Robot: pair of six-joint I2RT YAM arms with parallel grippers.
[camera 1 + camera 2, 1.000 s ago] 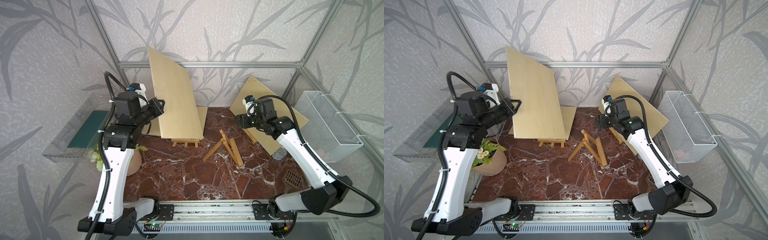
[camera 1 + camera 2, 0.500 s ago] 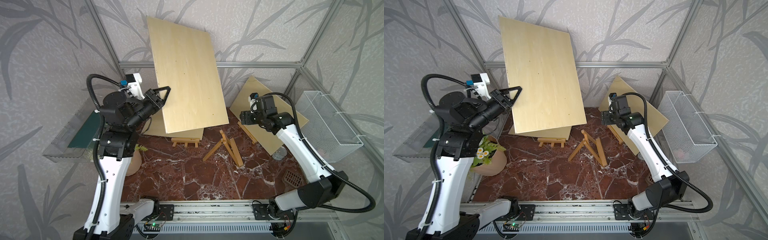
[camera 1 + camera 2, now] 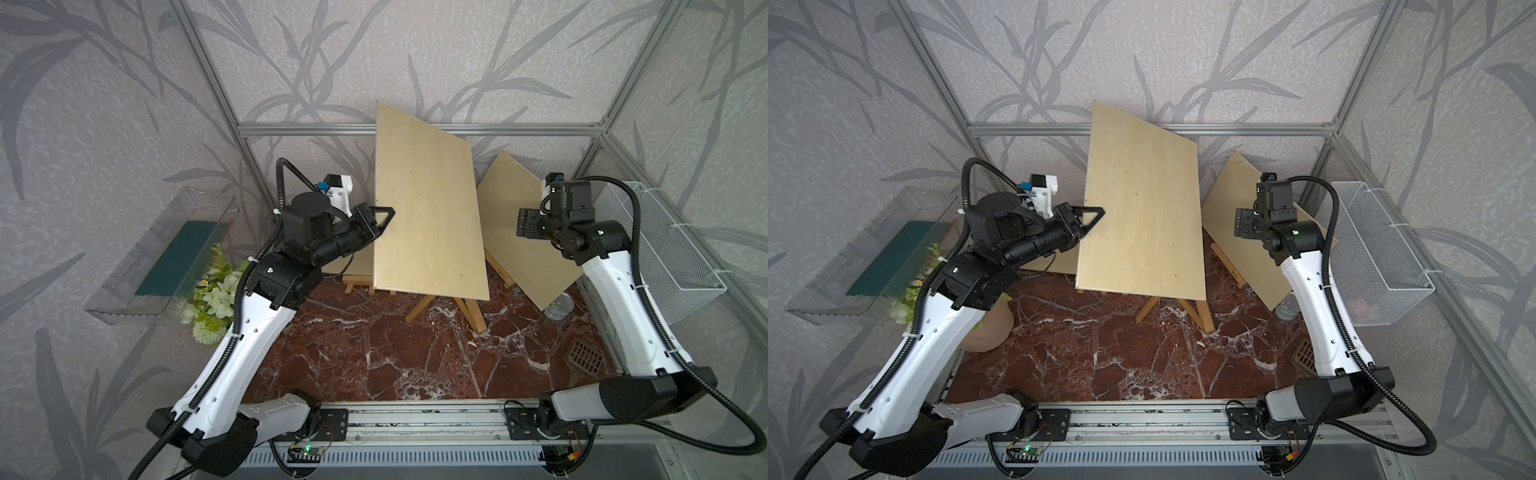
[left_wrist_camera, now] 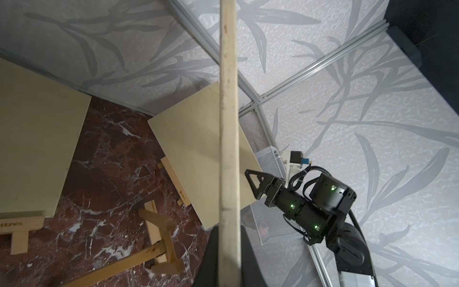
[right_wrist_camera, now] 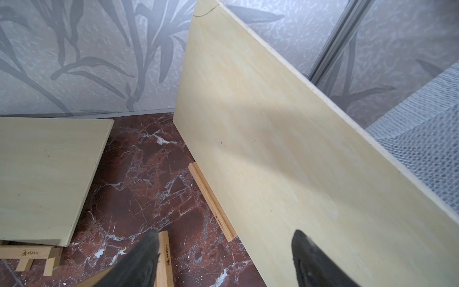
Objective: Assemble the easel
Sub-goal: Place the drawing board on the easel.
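Observation:
A large pale plywood board hangs tilted in the air above the middle of the floor. My left gripper is shut on its left edge; the left wrist view shows that edge end-on. An open wooden easel frame stands on the marble floor, partly hidden under the board. My right gripper is open and empty, in front of a second board that leans on a small easel at the right.
A third board rests on an easel at the back left. A clear tray and a flower pot stand at the left. At the right are a wire basket, a tin can and a floor grate.
My left arm has swung the board right, over the open easel frame. The right gripper has drawn back toward the leaning board.

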